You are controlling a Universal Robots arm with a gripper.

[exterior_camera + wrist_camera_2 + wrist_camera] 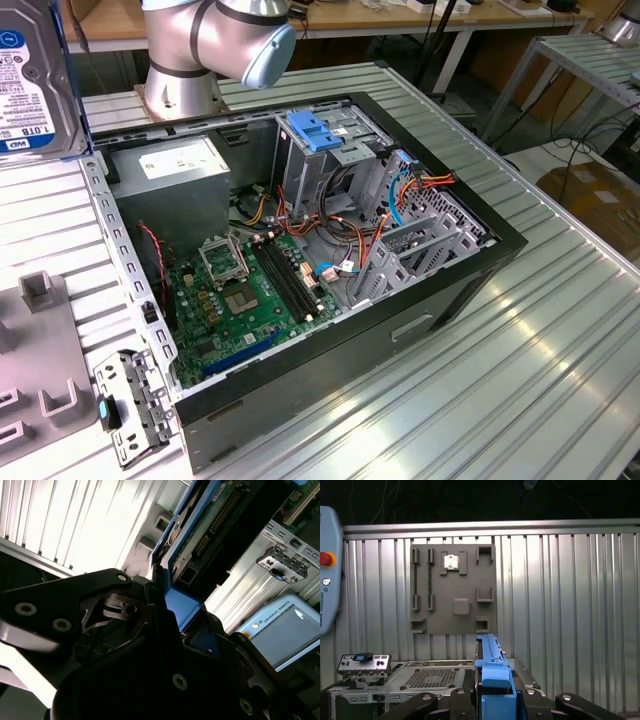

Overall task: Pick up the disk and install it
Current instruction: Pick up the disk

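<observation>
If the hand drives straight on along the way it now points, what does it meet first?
Probably the ribbed table at the edge of the grey fixture plate, and the held disk would touch before the hand does. Depth is unclear.

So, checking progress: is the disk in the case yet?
No, the gripper holds the disk outside the case.

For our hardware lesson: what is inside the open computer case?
Green circuit board, grey power box, metal cage with blue latch, coloured cables. Anything beneath them is covered.
</observation>
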